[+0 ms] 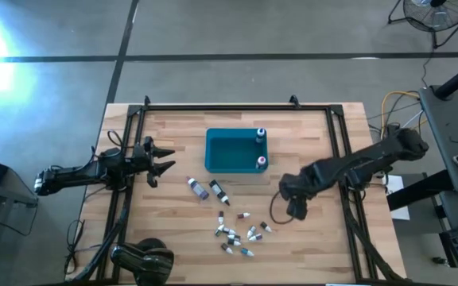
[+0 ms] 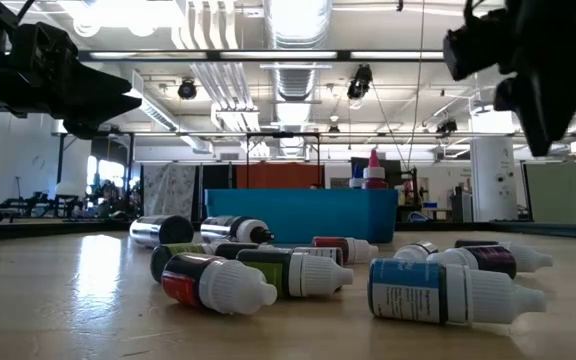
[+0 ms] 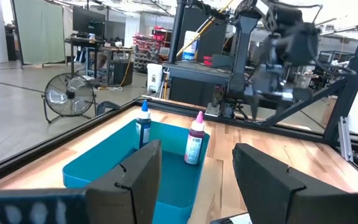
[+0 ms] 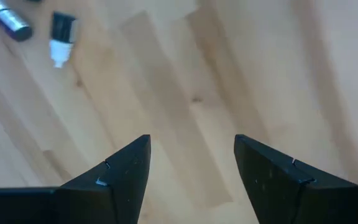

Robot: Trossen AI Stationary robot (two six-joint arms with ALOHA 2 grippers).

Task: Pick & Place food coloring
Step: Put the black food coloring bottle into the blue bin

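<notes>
While my right claw (image 1: 296, 211) hangs above bare wood on the right side of the table (image 1: 316, 246), its two fingers (image 4: 120, 168) stand well apart with nothing between them; only plank shows in the gap. Just to its left, on the near half of the table, lies the scatter of small food coloring bottles (image 1: 237, 232), all on their sides, close together and some touching. From table height the nearest of them are a red-bodied one with a white cap (image 2: 216, 283) on the left and a blue-labelled one with a white cap (image 2: 446, 292) on the right, with a green-labelled one (image 2: 290, 271) just behind and between them.

A little farther in, toward the middle of the table, two longer bottles lie apart from the heap: a silver-bodied one (image 1: 196, 187) and a dark one with a pale cap (image 1: 219, 192), just beside each other. My right wrist camera catches two small bottles of the heap at the edge of its view (image 4: 61, 37).

Beyond those sits the teal bin (image 1: 221, 151), at the middle of the far half. Two bottles stand upright inside it against its right wall: a blue one (image 3: 143, 123) in the far right corner and a pink-capped one (image 3: 194, 139) in the near right corner.

My left claw (image 1: 162, 157) waits off at the left side of the table, level with the bin and pointing toward it, well clear of everything. Its fingers (image 3: 132, 180) are spread wide too and hold nothing.
</notes>
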